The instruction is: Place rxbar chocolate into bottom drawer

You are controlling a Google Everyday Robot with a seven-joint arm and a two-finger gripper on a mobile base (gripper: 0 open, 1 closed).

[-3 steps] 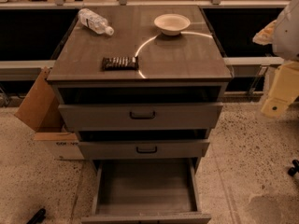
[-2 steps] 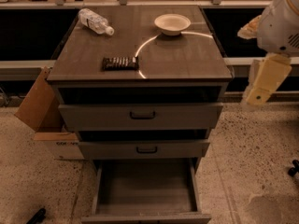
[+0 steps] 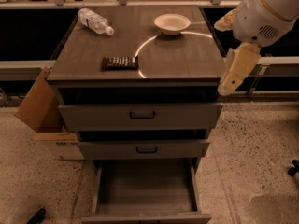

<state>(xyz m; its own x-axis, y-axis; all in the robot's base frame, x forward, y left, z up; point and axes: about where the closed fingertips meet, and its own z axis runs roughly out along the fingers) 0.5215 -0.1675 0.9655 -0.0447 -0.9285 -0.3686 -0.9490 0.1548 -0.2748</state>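
Note:
The rxbar chocolate (image 3: 120,63) is a flat dark bar with pale markings, lying on the cabinet top near its front left. The bottom drawer (image 3: 146,208) is pulled open below two closed drawers; its grey floor shows nothing in it. My arm comes in from the upper right. Its gripper (image 3: 236,70), a cream-coloured part hanging below the white arm shell, hovers beside the cabinet's right front corner. It is well right of the bar and holds nothing that I can see.
A clear plastic bottle (image 3: 94,21) lies at the back left of the cabinet top (image 3: 187,55). A white bowl (image 3: 172,23) stands at the back right. A cardboard box (image 3: 44,113) sits on the floor left of the cabinet. A dark object (image 3: 36,215) lies at the bottom left.
My arm has swung in from the right edge towards the cabinet and now hangs by its right front corner. The bar, bottle, bowl and drawers have not moved.

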